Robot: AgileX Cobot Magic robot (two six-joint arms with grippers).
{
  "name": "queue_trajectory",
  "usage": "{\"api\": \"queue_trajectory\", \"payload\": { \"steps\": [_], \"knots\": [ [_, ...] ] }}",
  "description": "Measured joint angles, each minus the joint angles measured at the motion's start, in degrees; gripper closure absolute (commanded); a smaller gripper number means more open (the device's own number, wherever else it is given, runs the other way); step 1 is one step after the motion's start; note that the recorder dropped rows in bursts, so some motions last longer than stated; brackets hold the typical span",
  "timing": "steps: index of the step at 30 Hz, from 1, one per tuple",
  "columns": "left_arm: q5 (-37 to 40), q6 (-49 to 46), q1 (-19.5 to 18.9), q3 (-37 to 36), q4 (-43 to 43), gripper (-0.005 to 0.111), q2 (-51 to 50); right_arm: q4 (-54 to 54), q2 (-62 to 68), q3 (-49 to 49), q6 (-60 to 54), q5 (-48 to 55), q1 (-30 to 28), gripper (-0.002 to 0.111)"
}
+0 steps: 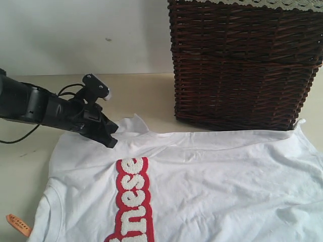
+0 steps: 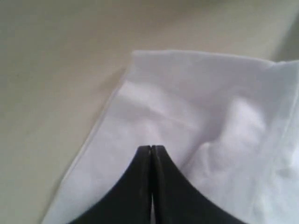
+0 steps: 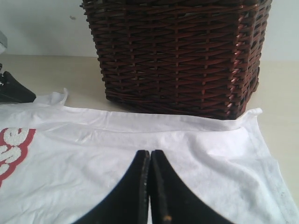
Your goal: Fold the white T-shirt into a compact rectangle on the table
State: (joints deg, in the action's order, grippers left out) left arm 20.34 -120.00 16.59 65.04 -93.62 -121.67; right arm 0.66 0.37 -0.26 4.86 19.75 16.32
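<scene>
White T-shirt (image 1: 212, 176) is laid flat on the surface (image 1: 141, 96), with its far edge just beside the base of the wicker basket (image 1: 242, 65). Left hand (image 1: 111, 142) is clenched, its tips set at the sleeve, left of the basket. Right hand (image 3: 150, 154) is clenched over the cloth, in front of the basket.

White T-shirt (image 1: 212, 181), spread across lower frame on table (image 1: 25, 169); orange tag (image 1: 18, 225), lower left; dark wicker basket (image 1: 242, 65), upper right; left gripper (image 1: 110, 141), jaws together, at shirt's upper-left sleeve.
</scene>
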Motion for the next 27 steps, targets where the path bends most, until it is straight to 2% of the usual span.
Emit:
{"api": "queue_trajectory", "payload": {
  "steps": [8,14,19,24,27],
  "knots": [
    [-0.6,-0.1,0.0,3.5,0.2,0.107,-2.8,0.0,0.0,0.0,0.0,0.0,0.0,0.108],
    [-6.6,-0.1,0.0,7.2,-4.0,0.107,-4.9,0.0,0.0,0.0,0.0,0.0,0.0,0.108],
    [-7.7,0.0,0.0,8.1,-4.8,0.107,-5.9,0.0,0.0,0.0,0.0,0.0,0.0,0.108],
    [-4.9,3.2,-0.1,8.1,-4.8,0.107,-5.1,0.0,0.0,0.0,0.0,0.0,0.0,0.108],
    [1.1,9.6,-0.6,8.1,-2.2,0.107,-3.4,0.0,0.0,0.0,0.0,0.0,0.0,0.108]
  ]
}}
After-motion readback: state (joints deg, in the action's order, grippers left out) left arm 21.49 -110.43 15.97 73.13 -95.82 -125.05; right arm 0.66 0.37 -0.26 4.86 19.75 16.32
